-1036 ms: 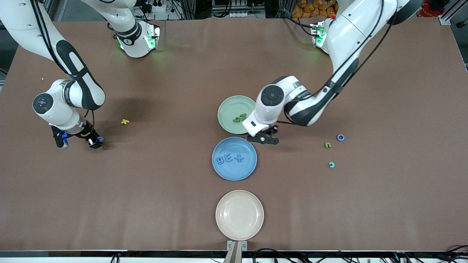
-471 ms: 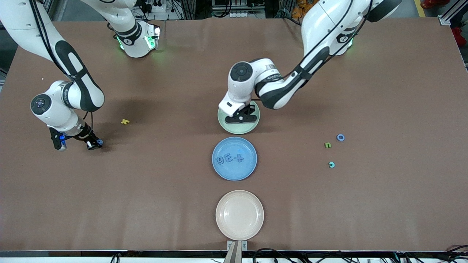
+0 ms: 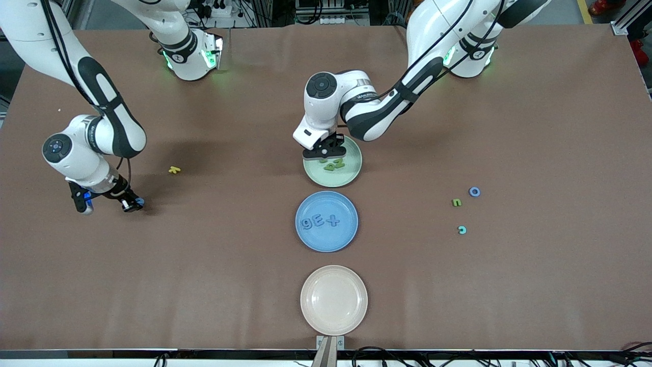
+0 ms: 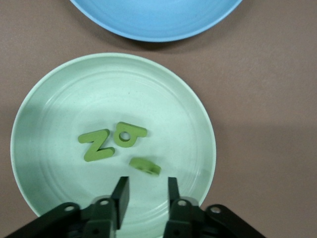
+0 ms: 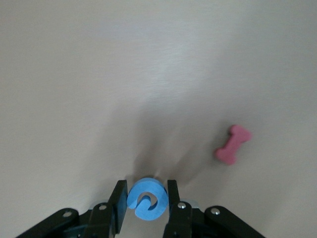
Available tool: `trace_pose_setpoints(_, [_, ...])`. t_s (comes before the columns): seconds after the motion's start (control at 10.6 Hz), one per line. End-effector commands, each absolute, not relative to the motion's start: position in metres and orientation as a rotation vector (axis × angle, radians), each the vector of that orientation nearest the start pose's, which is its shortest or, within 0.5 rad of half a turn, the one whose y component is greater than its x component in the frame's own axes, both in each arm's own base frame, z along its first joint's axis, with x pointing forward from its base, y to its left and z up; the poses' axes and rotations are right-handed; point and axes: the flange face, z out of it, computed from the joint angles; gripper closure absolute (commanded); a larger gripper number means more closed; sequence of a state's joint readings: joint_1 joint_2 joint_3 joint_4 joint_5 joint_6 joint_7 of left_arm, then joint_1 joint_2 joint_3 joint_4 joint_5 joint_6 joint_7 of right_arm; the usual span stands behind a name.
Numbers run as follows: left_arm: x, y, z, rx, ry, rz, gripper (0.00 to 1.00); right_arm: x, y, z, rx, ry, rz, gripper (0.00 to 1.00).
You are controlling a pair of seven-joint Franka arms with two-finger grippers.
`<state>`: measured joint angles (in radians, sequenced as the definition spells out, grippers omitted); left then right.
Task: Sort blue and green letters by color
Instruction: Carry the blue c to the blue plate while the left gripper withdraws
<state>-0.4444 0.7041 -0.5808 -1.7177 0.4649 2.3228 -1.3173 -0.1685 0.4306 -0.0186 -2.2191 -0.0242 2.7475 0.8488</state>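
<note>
My left gripper (image 3: 324,151) hangs open and empty over the green plate (image 3: 351,174). In the left wrist view its jaws (image 4: 146,186) stand apart over the plate (image 4: 49,99), where three green letters (image 4: 130,135) lie, one (image 4: 145,166) just off the fingertips. My right gripper (image 3: 131,204) is low at the table near the right arm's end, shut on a curled blue letter (image 5: 147,198). The blue plate (image 3: 346,239) holds three blue letters (image 3: 319,221). A blue ring (image 3: 474,191), a green letter (image 3: 457,202) and a teal letter (image 3: 462,230) lie loose toward the left arm's end.
A cream plate (image 3: 333,299) sits nearest the front camera, in line with the blue and green plates. A yellow letter (image 3: 174,169) lies near the right arm. A red letter (image 5: 232,144) lies close to the right gripper.
My left gripper moved from beside the blue plate to over the green plate, and a third green letter now lies there. My right gripper stayed nearly in place on the blue letter.
</note>
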Motion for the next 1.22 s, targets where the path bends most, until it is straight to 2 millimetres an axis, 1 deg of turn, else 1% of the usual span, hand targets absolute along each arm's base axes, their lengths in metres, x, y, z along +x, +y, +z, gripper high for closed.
trace_pose_setpoints(0.0, [0.41,-0.544,0.25,-3.185,-0.24,-0.047,0.0,0.6,-0.047,0.226,-2.813,1.312,-0.158,1.0])
trace_pose_setpoints(0.09, [0.422,-0.533,0.258,-3.167,-0.259,-0.063,0.0,0.613,-0.018,0.238,-2.854,1.199,-0.187,1.0])
trace_pose_setpoints(0.19, [0.441,-0.517,0.267,-3.154,-0.239,-0.101,0.0,0.623,0.007,0.246,-2.893,1.065,-0.216,1.0])
trace_pose_setpoints(0.28, [0.46,-0.499,0.279,-3.146,-0.155,-0.112,0.0,0.631,0.029,0.254,-2.923,0.948,-0.249,1.0])
trace_pose_setpoints(0.38, [0.484,-0.473,0.286,-3.127,-0.068,-0.111,0.0,0.635,0.057,0.254,-2.969,0.786,-0.263,1.0])
trace_pose_setpoints(0.47, [0.505,-0.447,0.291,-3.116,0.03,-0.11,0.0,0.64,0.084,0.25,-2.996,0.649,-0.278,1.0])
trace_pose_setpoints(0.57, [0.522,-0.422,0.294,-3.089,0.11,-0.095,0.0,0.647,0.121,0.251,-3.004,0.541,-0.303,1.0])
trace_pose_setpoints(0.66, [0.533,-0.397,0.291,-3.048,0.204,-0.046,0.0,0.657,0.148,0.253,-2.999,0.476,-0.332,1.0])
trace_pose_setpoints(0.75, [0.546,-0.367,0.283,-3.017,0.272,0.005,0.01,0.663,0.192,0.255,-2.974,0.38,-0.349,1.0])
trace_pose_setpoints(0.85, [0.558,-0.336,0.275,-3.01,0.274,0.039,0.01,0.67,0.225,0.259,-2.946,0.316,-0.375,1.0])
trace_pose_setpoints(0.94, [0.559,-0.319,0.268,-3.013,0.252,0.076,0.01,0.672,0.255,0.267,-2.921,0.256,-0.398,1.0])
trace_pose_setpoints(1.04, [0.563,-0.298,0.262,-3.018,0.206,0.107,0.01,0.668,0.281,0.274,-2.902,0.207,-0.41,1.0])
trace_pose_setpoints(1.13, [0.568,-0.277,0.261,-3.048,0.112,0.141,0.06,0.661,0.309,0.277,-2.883,0.153,-0.409,1.0])
